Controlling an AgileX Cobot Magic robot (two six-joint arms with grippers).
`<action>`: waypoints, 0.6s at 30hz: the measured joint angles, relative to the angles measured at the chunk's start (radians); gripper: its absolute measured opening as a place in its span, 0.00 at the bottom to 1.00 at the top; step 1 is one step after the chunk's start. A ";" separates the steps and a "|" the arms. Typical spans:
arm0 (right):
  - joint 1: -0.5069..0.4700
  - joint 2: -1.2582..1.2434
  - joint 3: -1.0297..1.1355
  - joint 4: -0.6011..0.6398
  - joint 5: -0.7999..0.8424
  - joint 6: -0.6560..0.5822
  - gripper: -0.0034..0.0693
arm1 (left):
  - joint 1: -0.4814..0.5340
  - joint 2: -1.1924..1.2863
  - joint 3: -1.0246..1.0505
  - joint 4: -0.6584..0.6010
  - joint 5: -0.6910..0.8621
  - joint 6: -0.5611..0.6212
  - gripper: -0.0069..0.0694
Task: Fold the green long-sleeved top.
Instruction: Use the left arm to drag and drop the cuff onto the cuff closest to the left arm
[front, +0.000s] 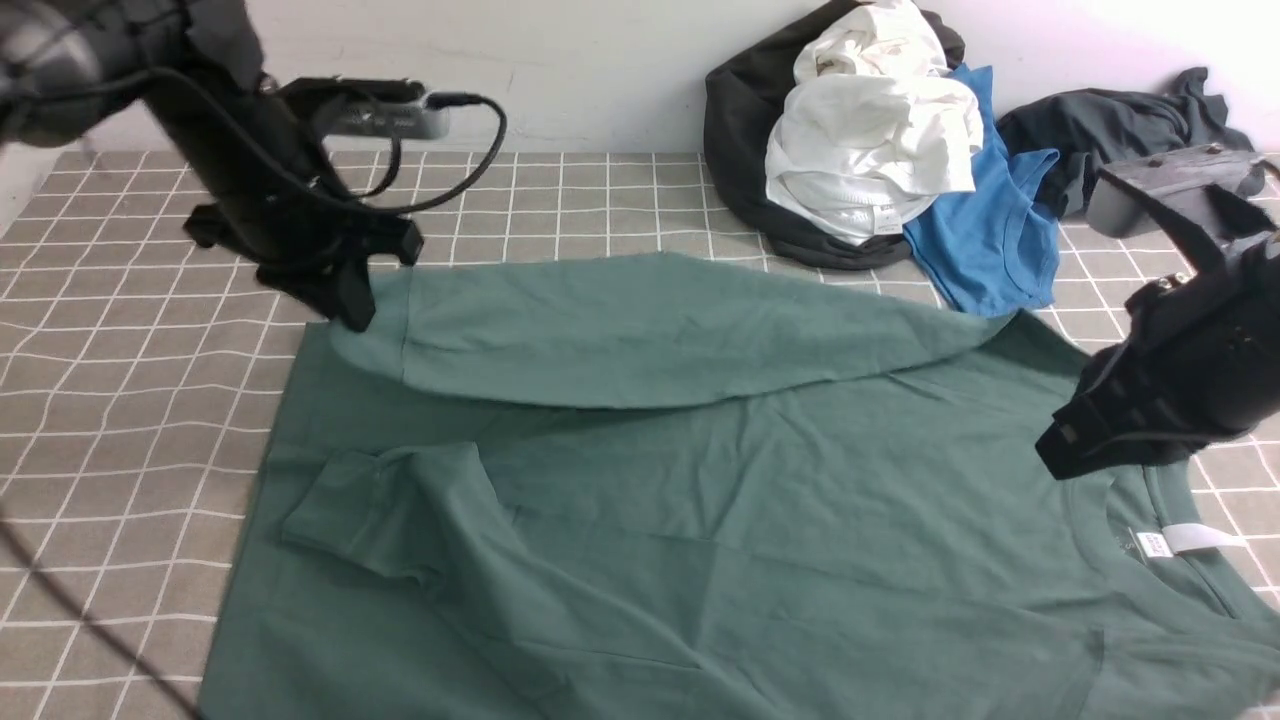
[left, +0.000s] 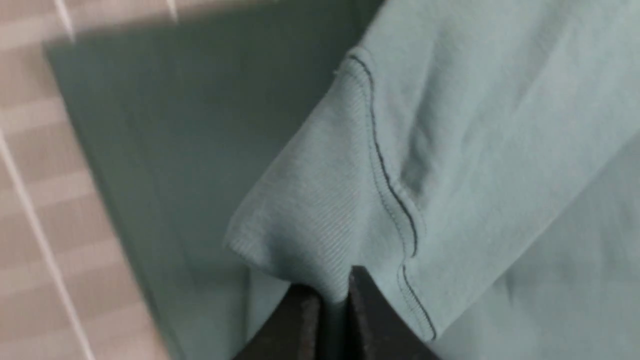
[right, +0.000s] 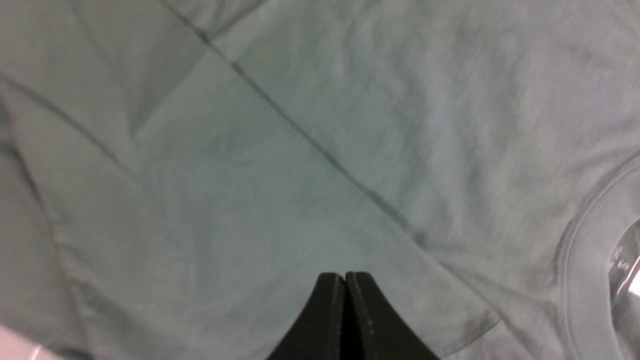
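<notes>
Dark-green cotton long-sleeved top lies flat on the grey checked tablecloth. It fills the front view from centre down to 6 o'clock, with the crew collar and white neck label at 4 o'clock and the hem side toward 9. Far sleeve is held up in the air above the 12 o'clock edge, its ribbed cuff at the top's 10 o'clock corner. Near sleeve sits folded on the body at 8 o'clock.

Left gripper: jaws pinched on the ribbed cuff, a thin fold of rib between the tips in the wrist view. Right gripper: jaws fully together, nothing in them, hovering over the chest just off the collar at 3 o'clock.

Step, my read: placing the far sleeve. The bite is small and near the cuff edge, so move slowly and keep the lift low. Draw the cuff inward until the sleeve lies straight inside the body outline, and release only with the cloth down. Right could pin the shoulder to stop the body creeping.

Pile at 1 o'clock: white garment, bright blue shirt, dark grey garment at 2. It's near the sleeve's shoulder end, so keep clear.
</notes>
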 joint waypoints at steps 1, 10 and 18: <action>0.014 -0.024 0.000 -0.003 0.020 0.004 0.03 | 0.000 -0.086 0.121 -0.005 -0.032 0.000 0.11; 0.245 -0.130 -0.005 -0.051 0.053 0.047 0.03 | 0.000 -0.495 0.785 -0.028 -0.258 0.037 0.11; 0.443 -0.132 0.004 -0.194 0.054 0.149 0.03 | 0.000 -0.515 0.949 -0.027 -0.345 0.080 0.21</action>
